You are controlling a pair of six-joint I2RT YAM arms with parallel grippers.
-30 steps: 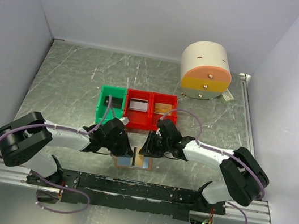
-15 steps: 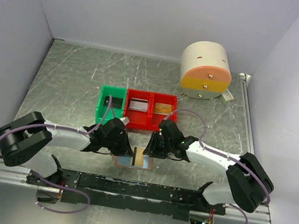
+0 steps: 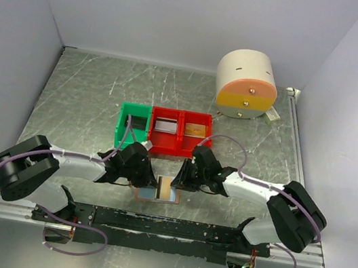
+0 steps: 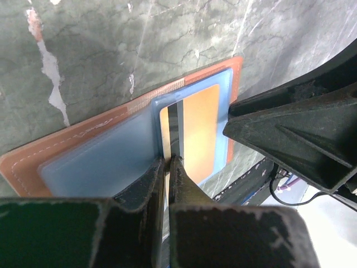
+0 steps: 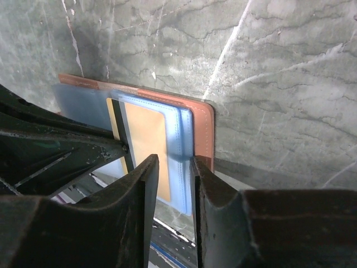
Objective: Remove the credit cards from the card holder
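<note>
Gold and probably stiff and slick, the credit card pocketed in the open card holder is pressed by the closed left gripper, the right gripper half-open and empty; its exposed edge should be pinched.

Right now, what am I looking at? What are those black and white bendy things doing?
Those are two robot arms bolted to a table. One picture looks down from above; the others come from a camera on each wrist. An open brown wallet lies between the arms. The left arm's fingers pinch the edge of a gold card tucked in it. The right arm's fingers stand apart at the wallet's other side. Behind sit a green bin and red bins holding cards, and a cream drum.
</note>
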